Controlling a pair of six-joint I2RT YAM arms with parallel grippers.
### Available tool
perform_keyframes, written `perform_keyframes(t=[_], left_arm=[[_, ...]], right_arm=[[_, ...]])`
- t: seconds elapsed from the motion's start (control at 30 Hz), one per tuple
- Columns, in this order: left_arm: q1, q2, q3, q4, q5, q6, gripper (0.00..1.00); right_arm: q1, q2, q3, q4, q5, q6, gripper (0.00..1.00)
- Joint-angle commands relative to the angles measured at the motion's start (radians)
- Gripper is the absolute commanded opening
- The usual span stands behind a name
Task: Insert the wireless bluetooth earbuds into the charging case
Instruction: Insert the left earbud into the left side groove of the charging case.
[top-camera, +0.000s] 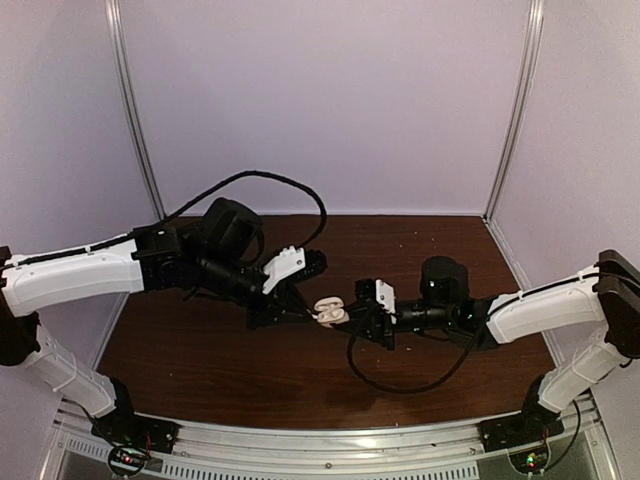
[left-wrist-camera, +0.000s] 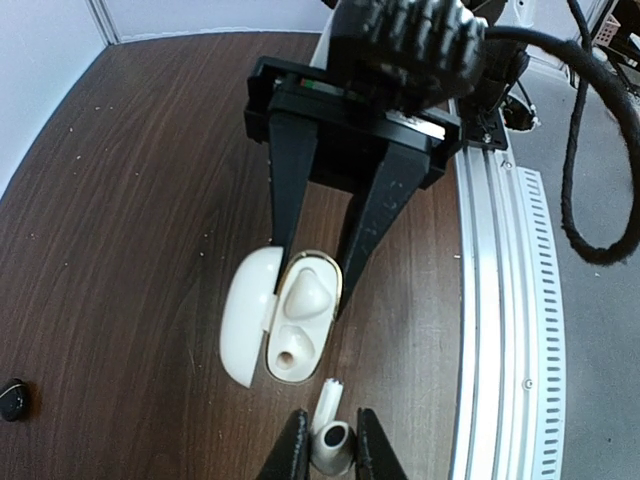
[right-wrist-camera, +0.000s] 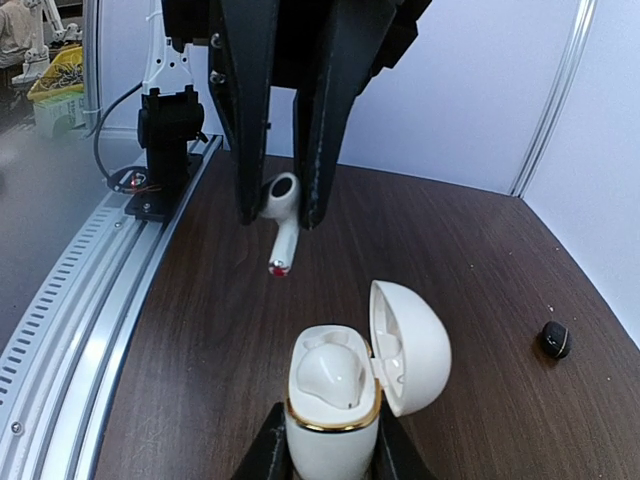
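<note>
A white charging case (right-wrist-camera: 333, 420) with a gold rim stands open, its lid (right-wrist-camera: 415, 345) swung aside. My right gripper (right-wrist-camera: 333, 455) is shut on its body. One white earbud (right-wrist-camera: 335, 372) sits in one socket; the other socket (left-wrist-camera: 288, 355) is empty. My left gripper (left-wrist-camera: 333, 445) is shut on the second white earbud (left-wrist-camera: 333, 440), held stem-first just short of the case (left-wrist-camera: 300, 300). In the top view both grippers meet at the case (top-camera: 330, 312) mid-table. One black earbud (right-wrist-camera: 556, 339) lies on the table off to the side. The other black earbud is out of view.
The dark wooden table (top-camera: 440, 250) is bounded by an aluminium rail (left-wrist-camera: 500, 300) at its near edge and by white walls behind and at the sides. A black cable (top-camera: 400, 385) loops in the air below the right gripper. The left arm's base (right-wrist-camera: 165, 150) stands on the rail.
</note>
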Motion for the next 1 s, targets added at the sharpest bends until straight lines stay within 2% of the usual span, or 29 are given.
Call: perform_keyframes(t=[0.0,0.2,0.37,0.97], left_arm=[[-0.005,0.021,0.048,-0.015,-0.031,0.027,0.09],[-0.025,0.054,0.072,-0.075,-0.097,0.082,0.09],[-0.030,0.064,0.079,-0.105,-0.099,0.117,0.09],[-0.031,0.098,0.090,-0.105,-0.172,0.130,0.07]], right_arm=[[0.016,0.018,0.033,-0.031,0.015,0.004,0.00],[0.023,0.032,0.050,-0.042,0.005,0.039,0.00],[0.023,0.046,0.060,-0.044,-0.020,0.059,0.00],[0.027,0.050,0.081,-0.106,-0.119,0.032,0.00]])
